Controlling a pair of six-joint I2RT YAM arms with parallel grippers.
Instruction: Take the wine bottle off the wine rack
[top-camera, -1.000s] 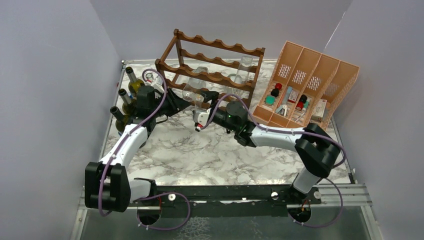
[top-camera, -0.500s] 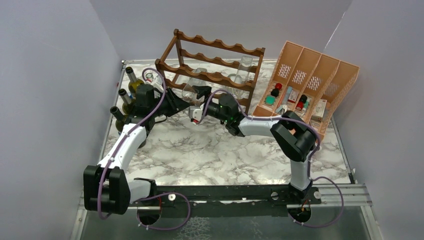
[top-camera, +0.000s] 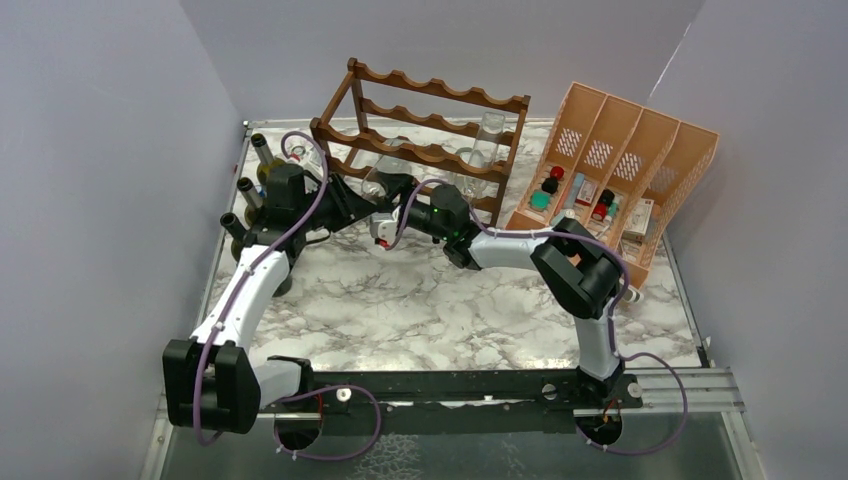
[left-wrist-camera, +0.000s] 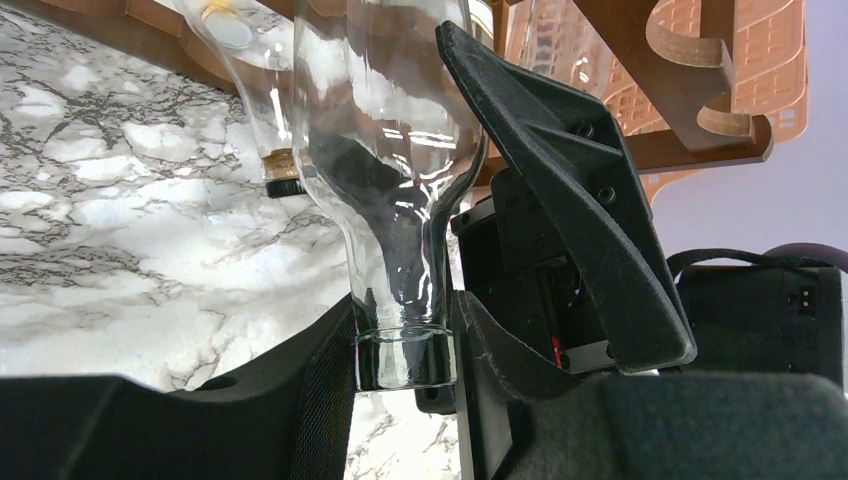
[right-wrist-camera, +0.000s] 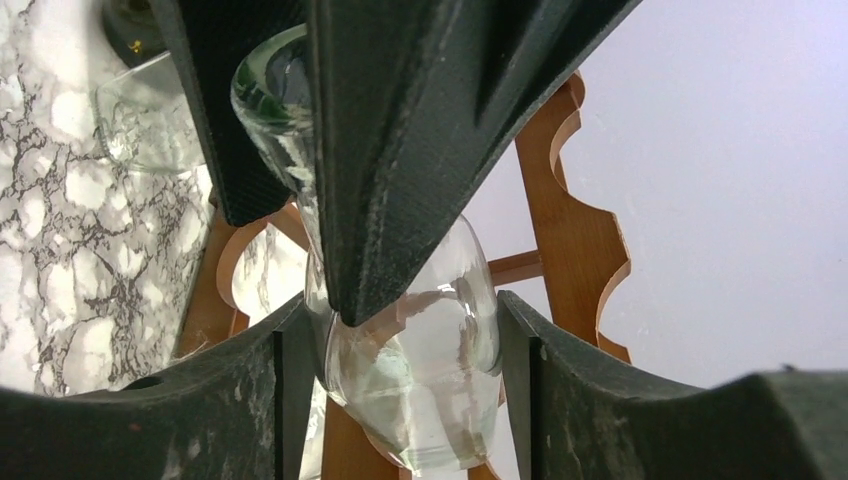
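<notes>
Three dark green bottles (top-camera: 262, 152) stand at the marble table's (top-camera: 400, 300) left edge. The left gripper (left-wrist-camera: 405, 320) clenches the smooth lip of the clear glass wine bottle (left-wrist-camera: 385, 130), which is held in the air by the scalloped wooden wine rack (top-camera: 440, 92). The right gripper (right-wrist-camera: 400, 310) clasps the bottle's rounded shoulder. A perforated peach organiser (top-camera: 640, 140) stands beside the rack.

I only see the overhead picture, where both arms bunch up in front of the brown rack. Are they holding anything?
Observer: Yes. The left wrist camera shows the left jaws clamped on the neck of a clear glass bottle, at its mouth end.
Operator: And the other arm?
Observer: Its own camera shows the right jaws pressed against both sides of that bottle's wider shoulder.
</notes>
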